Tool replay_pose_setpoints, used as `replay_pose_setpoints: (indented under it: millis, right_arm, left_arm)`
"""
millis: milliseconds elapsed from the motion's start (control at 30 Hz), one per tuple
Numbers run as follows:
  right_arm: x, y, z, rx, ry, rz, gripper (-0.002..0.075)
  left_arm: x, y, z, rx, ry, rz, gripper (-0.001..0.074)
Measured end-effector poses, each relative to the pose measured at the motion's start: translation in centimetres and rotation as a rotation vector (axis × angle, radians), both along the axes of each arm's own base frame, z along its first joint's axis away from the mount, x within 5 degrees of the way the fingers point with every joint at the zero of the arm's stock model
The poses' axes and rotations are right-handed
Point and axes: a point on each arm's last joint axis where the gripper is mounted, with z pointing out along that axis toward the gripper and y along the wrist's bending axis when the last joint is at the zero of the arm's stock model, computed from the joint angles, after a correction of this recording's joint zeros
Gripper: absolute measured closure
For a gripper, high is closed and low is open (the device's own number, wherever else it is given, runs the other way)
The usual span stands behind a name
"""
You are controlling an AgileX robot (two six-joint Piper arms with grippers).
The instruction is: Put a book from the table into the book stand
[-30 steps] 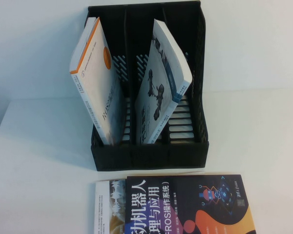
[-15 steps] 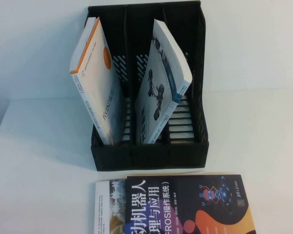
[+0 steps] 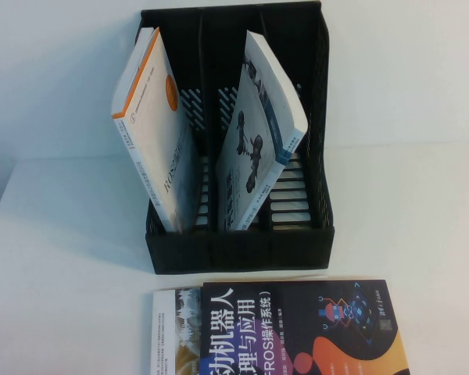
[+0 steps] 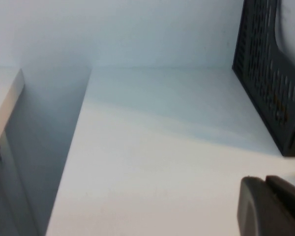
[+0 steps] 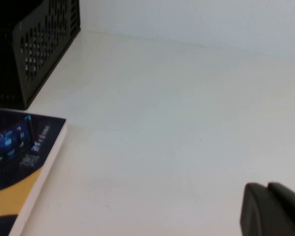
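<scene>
Plain white wall (image 3: 406, 70) behind the setup, evenly lit, no marks. Soft shadow falls on it beside the left edge. In the left wrist view a second pale surface (image 4: 2, 105) sits off to the side at a similar height, a shadowed gap (image 4: 44, 147) between. Light is bright, diffuse, slightly bluish.
</scene>
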Motion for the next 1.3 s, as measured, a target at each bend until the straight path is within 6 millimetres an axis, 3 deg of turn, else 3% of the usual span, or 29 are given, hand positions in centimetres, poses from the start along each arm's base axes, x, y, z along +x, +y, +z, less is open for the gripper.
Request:
replay_pose_setpoints:
  millis: [133, 367, 567, 733, 867, 933, 1133, 1300]
  right_arm:
    - [0.3, 0.0, 0.8, 0.008, -0.107, 0.001, 0.0728]
    - [0.4, 0.0, 4.0, 0.037, -0.455, 0.002, 0.0728]
    - [-0.1, 0.0, 6.0, 0.098, -0.68, 0.003, 0.0728]
    - [-0.4, 0.0, 6.6, 0.113, -0.756, 0.004, 0.0728]
    - [-0.4, -0.1, 6.8, 0.152, -0.769, -0.007, 0.0728]
    - [-0.4, -0.2, 7.1, 0.159, -0.737, -0.009, 0.0728]
    - [-1.2, -0.1, 10.4, 0.14, -0.586, 0.0, 0.0728]
    - [-2.3, 0.0, 13.1, 0.137, -0.373, 0.008, 0.0728]
  left_arm:
    - [0.3, 0.2, 1.6, -0.011, -0.175, 0.029, 0.0738]
    - [0.0, 0.8, 4.8, -0.035, -0.53, 0.088, 0.0738]
    - [-0.5, 1.0, 5.9, -0.044, -0.664, 0.11, 0.0738]
    - [-0.6, 1.1, 6.3, -0.044, -0.714, 0.119, 0.0738]
    - [-0.7, 1.1, 6.6, -0.018, -0.715, 0.117, 0.0738]
    - [-0.8, 0.9, 7.6, 0.039, -0.689, 0.106, 0.0738]
    - [-1.8, 0.6, 11.0, 0.162, -0.586, 0.062, 0.0738]
    - [-1.5, 0.2, 10.8, 0.194, -0.331, -0.005, 0.0738]
